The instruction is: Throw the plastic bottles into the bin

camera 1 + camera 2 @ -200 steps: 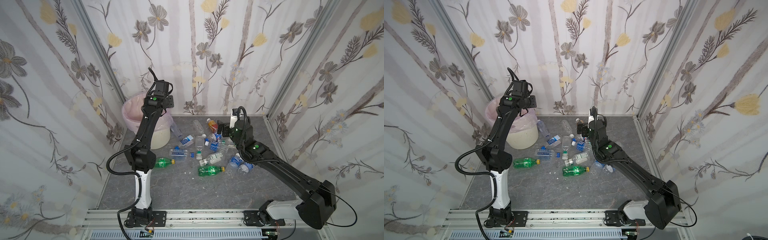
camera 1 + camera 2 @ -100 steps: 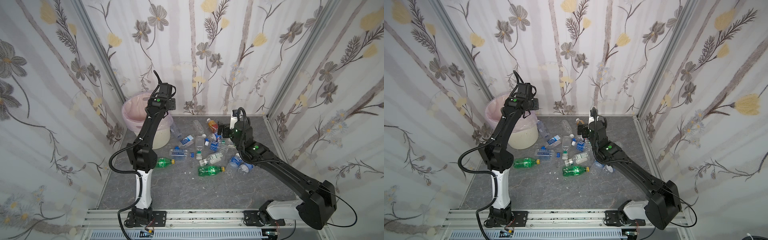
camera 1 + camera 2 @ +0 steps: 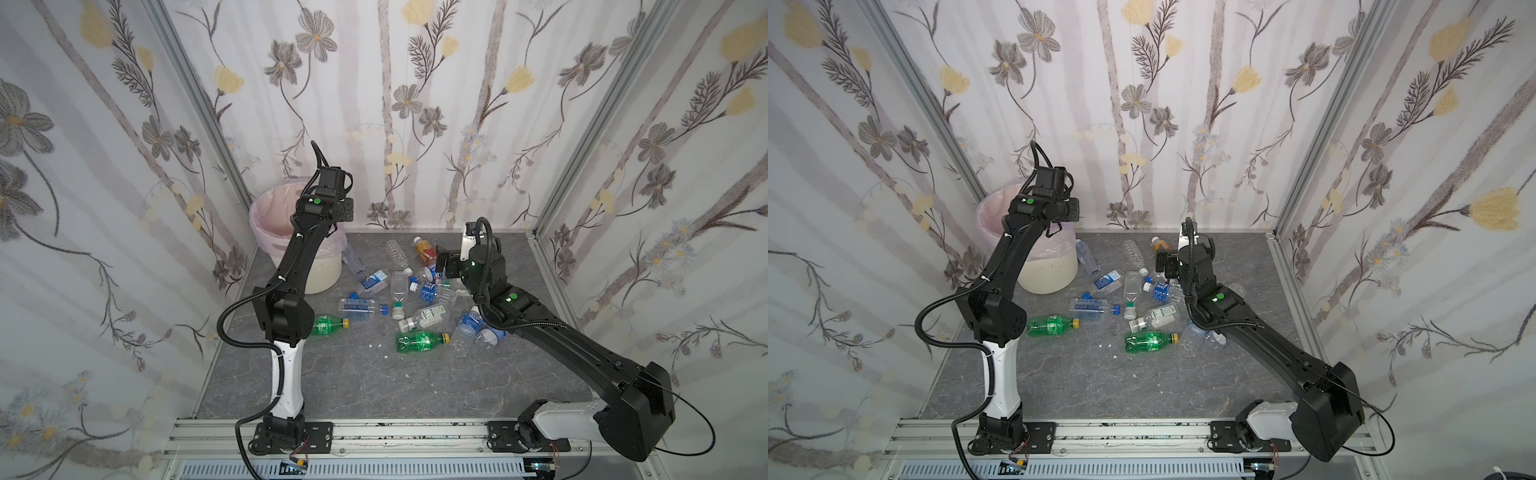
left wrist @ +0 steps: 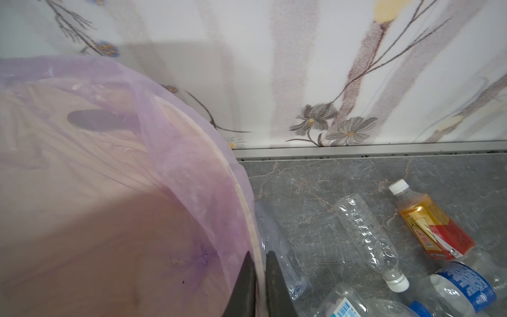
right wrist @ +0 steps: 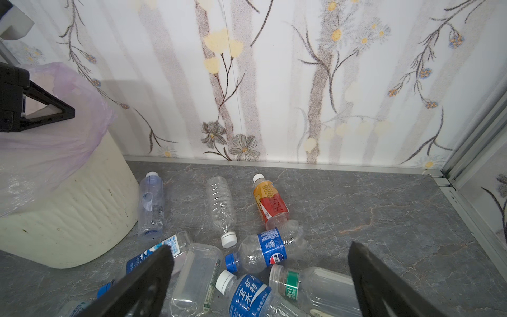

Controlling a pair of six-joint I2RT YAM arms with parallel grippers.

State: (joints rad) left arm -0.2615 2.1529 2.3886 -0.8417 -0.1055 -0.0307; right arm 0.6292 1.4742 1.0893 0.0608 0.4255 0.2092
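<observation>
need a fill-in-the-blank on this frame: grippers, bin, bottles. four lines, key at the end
1. The left gripper, holding the rim of the bin, is ___.
2. The right gripper, above the plastic bottles, is ___.
3. The number of green bottles in the top views is ___.
4. The orange-red bottle has a ___ cap.

Missing words: shut; open; two; white.

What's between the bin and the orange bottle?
Right wrist view: a bluish bottle by the bin, then a ribbed clear bottle before the orange bottle.
</observation>
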